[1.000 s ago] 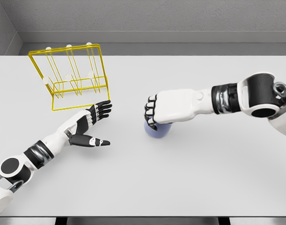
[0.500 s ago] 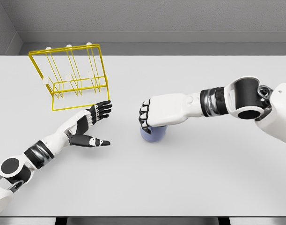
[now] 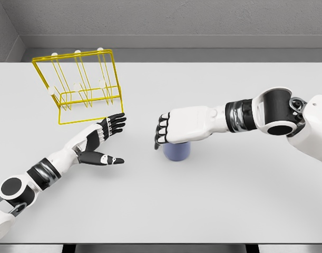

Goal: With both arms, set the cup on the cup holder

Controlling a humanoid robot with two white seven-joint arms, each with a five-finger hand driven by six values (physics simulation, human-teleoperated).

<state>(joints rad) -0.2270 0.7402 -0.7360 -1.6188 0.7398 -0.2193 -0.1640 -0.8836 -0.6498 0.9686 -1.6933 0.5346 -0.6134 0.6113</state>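
A: Only the head view to go on. What is in it?

B: One cup, blue-violet, standing on the white table just right of the frame's centre. One yellow wire cup holder in the upper left, well apart from the cup. Two arms, one hand each.

A: Who has the cup?

B: The right hand, whose arm enters from the right edge, sits directly over the cup's top with the palm turned down. Its fingers curl down past the cup's left edge, but the cup's lower wall shows bare beneath the palm. Whether the fingers are gripping the rim or merely draped over it, I cannot tell.

A: And the other?

B: The left hand lies at centre-left, just below the holder's base, fingers straight and spread, thumb out, grasping nothing. It points toward the cup.

A: Why that arrangement?

B: My reading: the cup sits between the hands because the holder is on the left arm's side while the cup is nearer the right arm. The left hand looks placed to receive it, palm ready, close to the rack.

A: Pegs on the holder?

B: Several white-tipped prongs show along the top bar and lower down; I count about six, though the lower ones are small. None carries a cup.
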